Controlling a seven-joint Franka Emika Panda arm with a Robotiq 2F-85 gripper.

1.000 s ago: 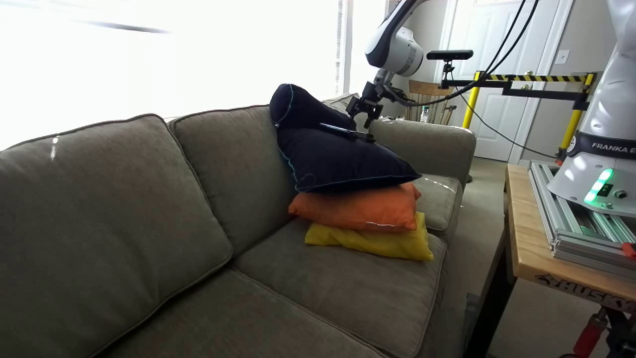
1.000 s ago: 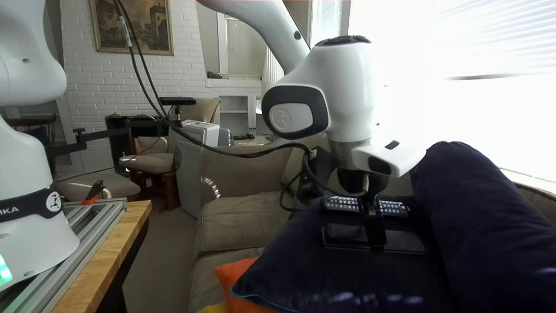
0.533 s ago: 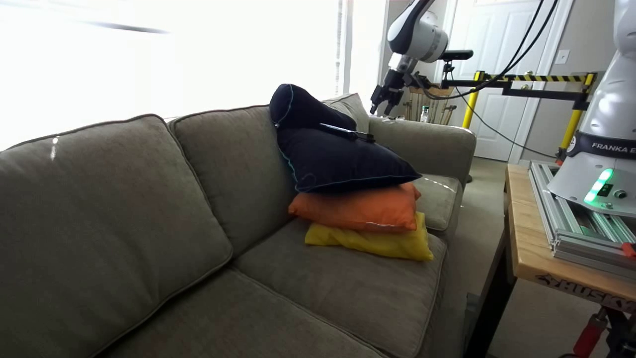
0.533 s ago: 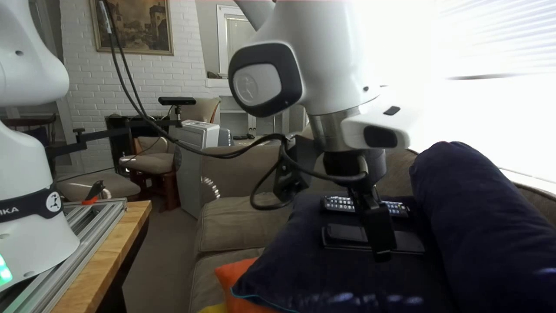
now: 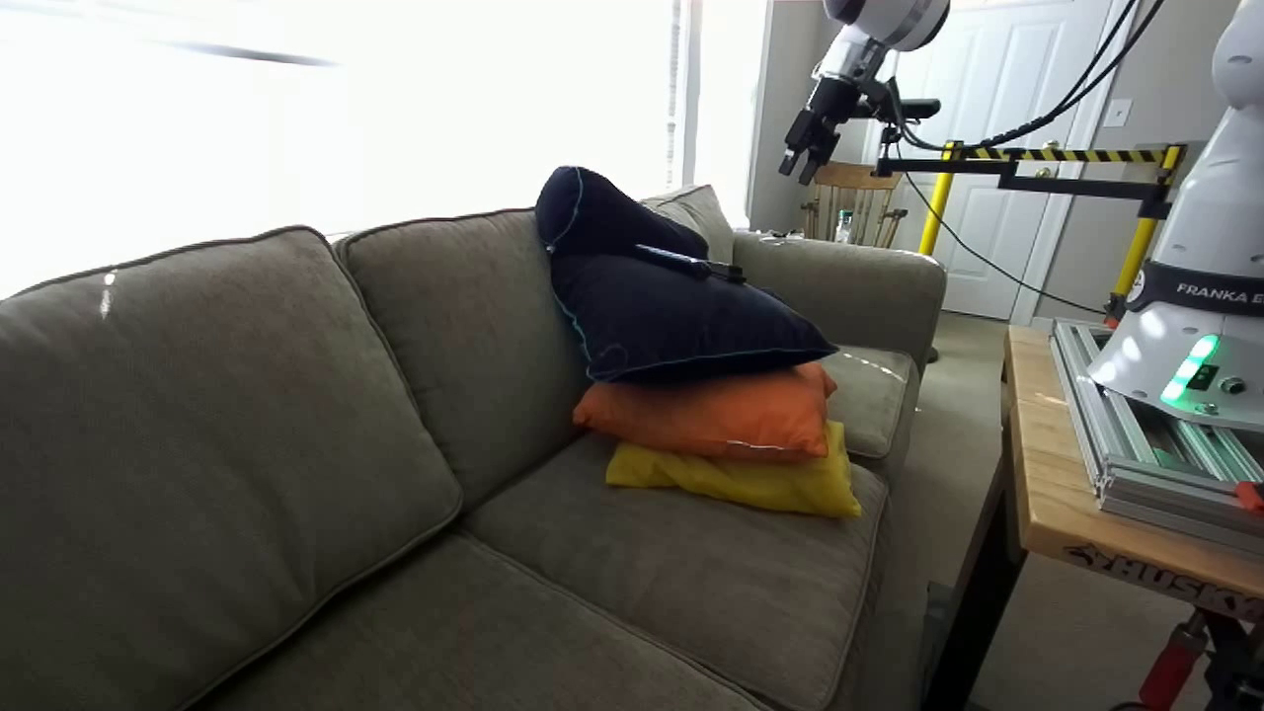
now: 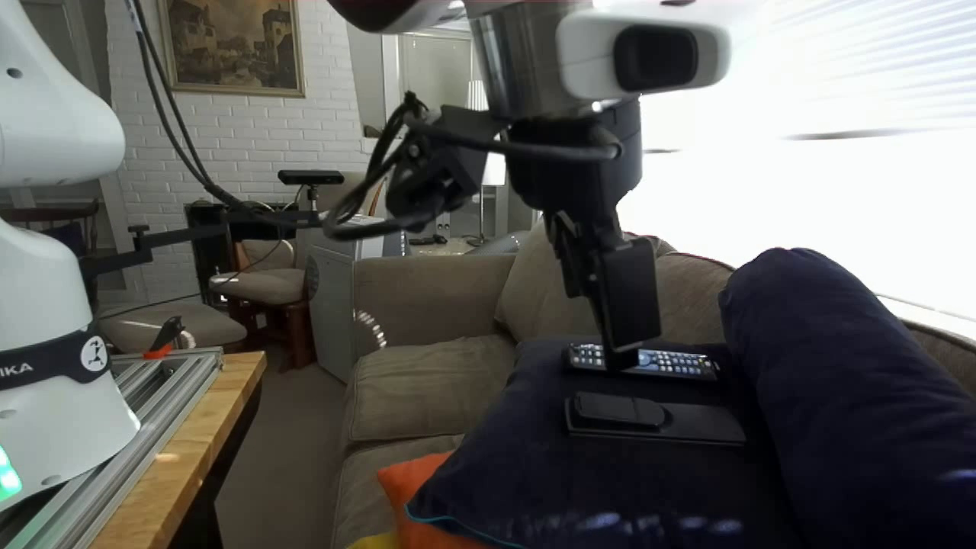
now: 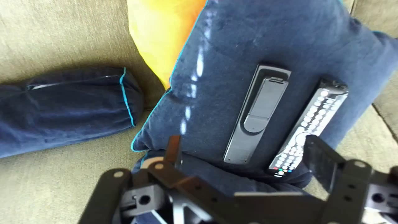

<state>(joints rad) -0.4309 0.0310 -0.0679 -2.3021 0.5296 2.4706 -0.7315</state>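
- Sofa (image 5: 632, 563) bears a navy cushion (image 5: 691, 326); on it, a face-down remote (image 7: 258, 115) and a button-side-up remote (image 7: 306, 127).
- Claw (image 5: 798, 169) hovers above, spread and empty.
- Seemingly no grasp underway; any would call for lowering.

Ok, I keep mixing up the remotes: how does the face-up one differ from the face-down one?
The face-up remote shows rows of pale buttons, while the face-down remote shows its back with a raised panel. The face-up remote has coloured buttons at one end; the face-down remote looks plain dark grey. Both are long and slim, lying apart on the navy pillow.
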